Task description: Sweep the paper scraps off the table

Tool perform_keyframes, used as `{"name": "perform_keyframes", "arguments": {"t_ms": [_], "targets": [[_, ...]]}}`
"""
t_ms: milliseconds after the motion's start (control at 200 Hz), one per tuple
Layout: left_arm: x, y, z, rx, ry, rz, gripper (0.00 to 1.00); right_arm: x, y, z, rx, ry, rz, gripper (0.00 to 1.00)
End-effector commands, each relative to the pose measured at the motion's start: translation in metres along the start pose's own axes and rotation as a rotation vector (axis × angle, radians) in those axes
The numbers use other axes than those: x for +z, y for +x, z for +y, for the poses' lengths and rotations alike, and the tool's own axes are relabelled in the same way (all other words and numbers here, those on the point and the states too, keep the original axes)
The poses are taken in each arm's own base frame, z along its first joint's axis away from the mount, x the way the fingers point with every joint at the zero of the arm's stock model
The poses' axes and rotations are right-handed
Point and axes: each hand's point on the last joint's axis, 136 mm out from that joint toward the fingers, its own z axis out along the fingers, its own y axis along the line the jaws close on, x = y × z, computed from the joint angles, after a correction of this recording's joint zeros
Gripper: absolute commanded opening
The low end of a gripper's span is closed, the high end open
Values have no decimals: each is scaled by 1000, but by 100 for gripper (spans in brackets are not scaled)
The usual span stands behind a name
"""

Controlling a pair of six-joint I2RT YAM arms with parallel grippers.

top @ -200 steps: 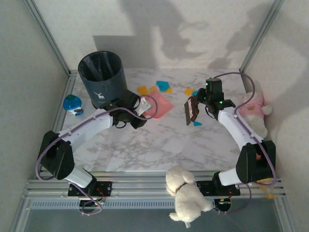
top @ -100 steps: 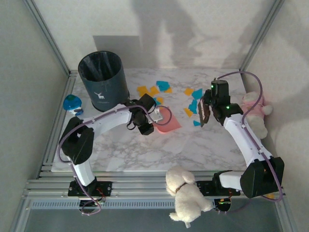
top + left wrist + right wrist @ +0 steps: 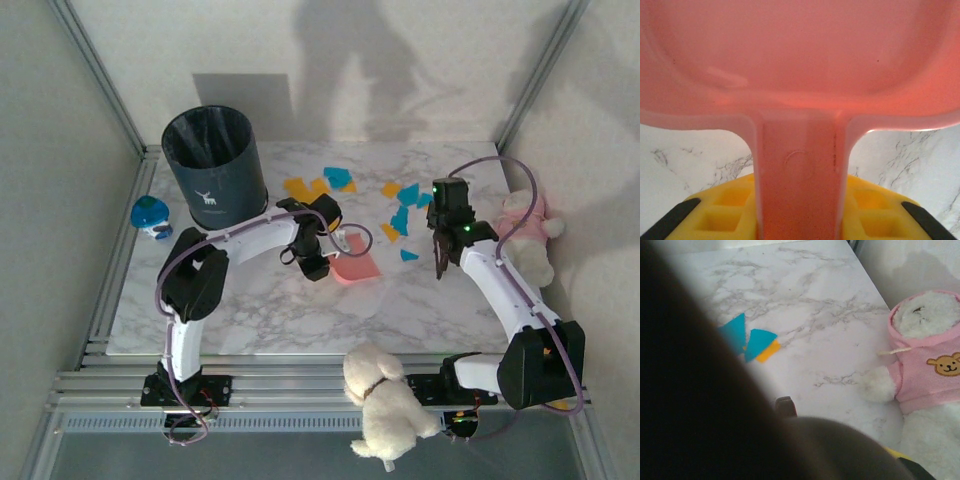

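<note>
While scraps (image 3: 400,218) litter, dustpan (image 3: 358,268) seemingly rests.

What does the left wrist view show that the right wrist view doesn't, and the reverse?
Left wrist: the pink dustpan, its handle clamped between the left gripper's yellow fingers. Right wrist: teal and orange paper scraps, a plush bear in a pink hoodie, and a dark blurred brush close to the lens. Shared: the marbled white table.
</note>
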Motion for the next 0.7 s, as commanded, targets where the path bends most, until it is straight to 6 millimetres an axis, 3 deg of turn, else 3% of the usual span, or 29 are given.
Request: {"name": "perform_keyframes", "arguments": {"t_ms": [0, 330, 691], "targets": [[2, 5, -5, 35, 5, 57, 0, 1, 2, 0, -14, 17, -24, 0], [20, 4, 0, 17, -7, 129, 0, 0, 34, 24, -87, -67, 35, 0], [27, 0, 0, 29, -13, 152, 0, -18, 55, 83, -134, -302, 72, 0]]}}
